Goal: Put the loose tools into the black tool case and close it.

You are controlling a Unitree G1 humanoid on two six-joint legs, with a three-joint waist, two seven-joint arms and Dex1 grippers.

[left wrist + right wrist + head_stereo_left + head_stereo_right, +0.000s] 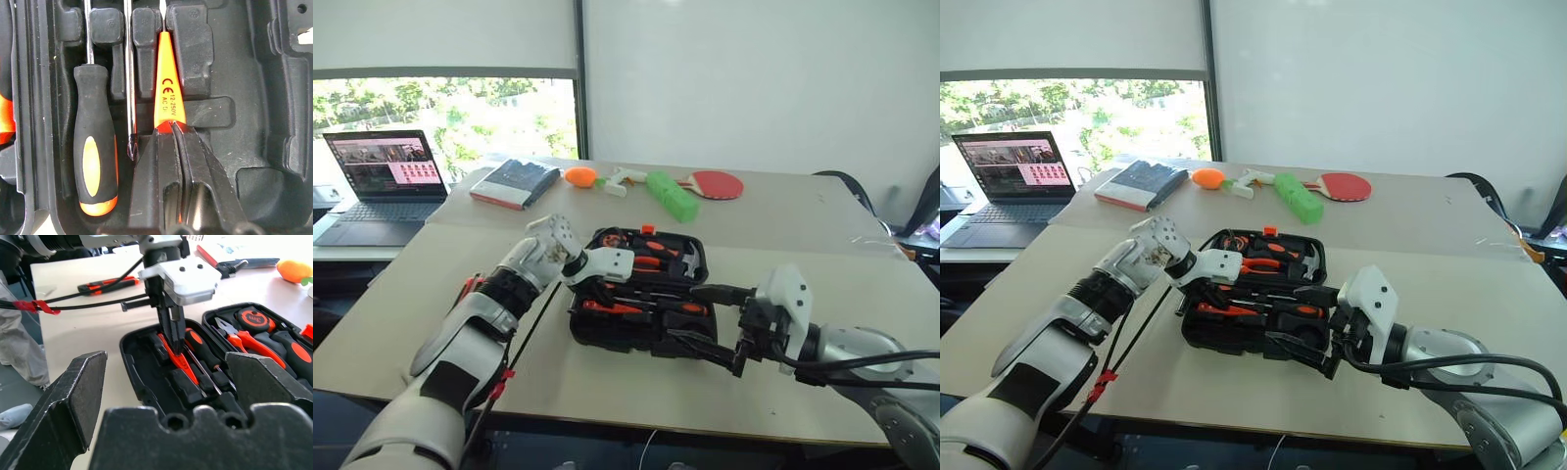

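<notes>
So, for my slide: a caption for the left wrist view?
Left pincer shut on the small orange screwdriver in the black tool case.

A pale beige tabletop [803, 245] stands before a plain white wall [754, 88]. To the left a window [460, 117] shows sunlit greenery under a lowered white blind [440, 34]. An open laptop [382, 181] sits there, perhaps on a separate lower desk.

Open tool case [641, 333] on table [803, 264], screwdrivers [95, 161] inside, laptop [382, 186] far left
</notes>
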